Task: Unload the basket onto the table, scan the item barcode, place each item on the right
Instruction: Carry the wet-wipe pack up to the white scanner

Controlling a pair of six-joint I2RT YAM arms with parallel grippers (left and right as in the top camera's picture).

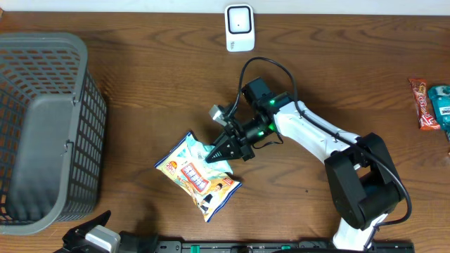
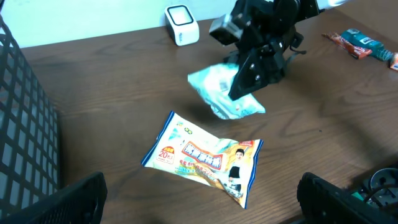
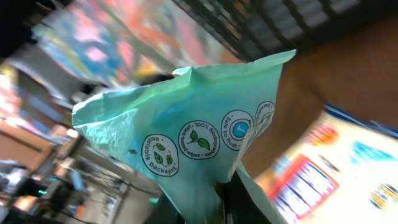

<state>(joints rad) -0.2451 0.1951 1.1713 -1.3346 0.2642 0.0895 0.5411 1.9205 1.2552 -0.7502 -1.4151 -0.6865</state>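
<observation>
Green packet (image 1: 220,166), tight in right tool (image 1: 213,157)

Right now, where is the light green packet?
In the left wrist view, the green packet hangs pinched in the right claw mid-table, just behind the colourful snack bag and in front of the white scanner.
</observation>
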